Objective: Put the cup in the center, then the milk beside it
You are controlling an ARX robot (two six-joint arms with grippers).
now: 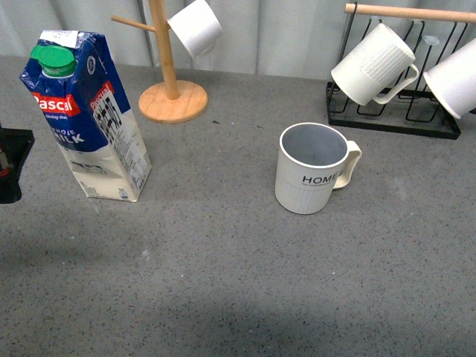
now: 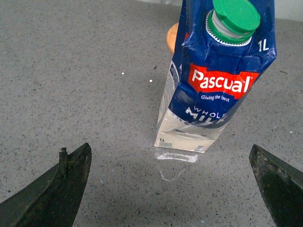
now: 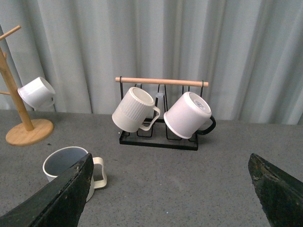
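The left gripper (image 1: 10,165) shows only as a black part at the far left edge of the front view. In the left wrist view its jaws are spread wide and grip nothing. The milk (image 2: 213,80) stands ahead of the open gap, clear of both fingers (image 2: 52,189).

The milk (image 1: 89,111) stands upright on the left part of the grey counter (image 1: 223,282), green cap on top.

Behind it and to the right stands a wooden mug tree (image 1: 169,74) carrying a small white cup (image 1: 195,26).

The cup (image 1: 312,167) stands upright just right of the counter's centre, well apart from the milk, opening up, handle to the right, "HOME" lettering facing the camera.

At the rear right, a black wire rack (image 1: 394,119) holds two white mugs (image 1: 372,65).

The right gripper (image 3: 170,161) appears in the right wrist view only. Its jaws are wide apart and empty, and the cup (image 3: 66,168) sits beside one finger.
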